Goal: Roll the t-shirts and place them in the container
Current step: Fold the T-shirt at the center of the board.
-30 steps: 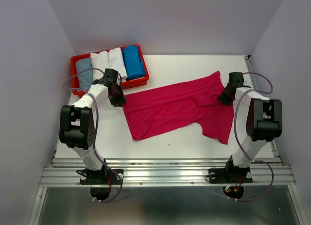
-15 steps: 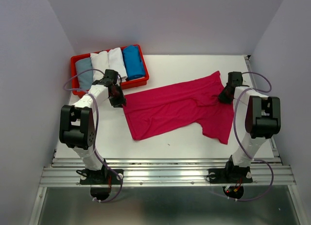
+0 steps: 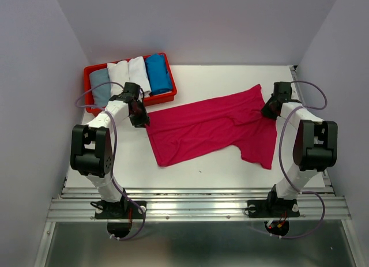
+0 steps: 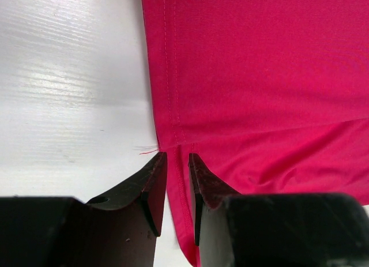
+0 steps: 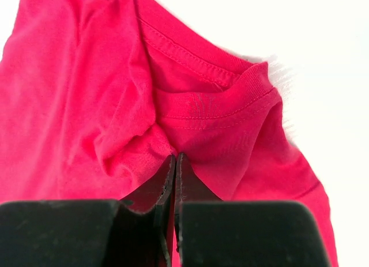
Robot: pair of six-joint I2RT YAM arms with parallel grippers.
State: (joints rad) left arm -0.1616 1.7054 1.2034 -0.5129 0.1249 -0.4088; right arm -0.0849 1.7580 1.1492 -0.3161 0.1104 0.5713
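**Grasp Phase: Both Ends of the Shirt**

White desk (image 3: 202,175) carries the magenta t-shirt (image 3: 213,128), spread flat. Left claw (image 4: 177,163) hovers part-open over its hem; right claw (image 5: 174,163), pressed together, pinches the collar. Next: pull taut, then roll. Rolled t-shirts (image 3: 130,74) fill the red tray (image 3: 87,76) beyond.

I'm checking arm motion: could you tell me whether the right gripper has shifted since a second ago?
Yes, slightly: the right gripper has lifted, pinching the pink t-shirt.
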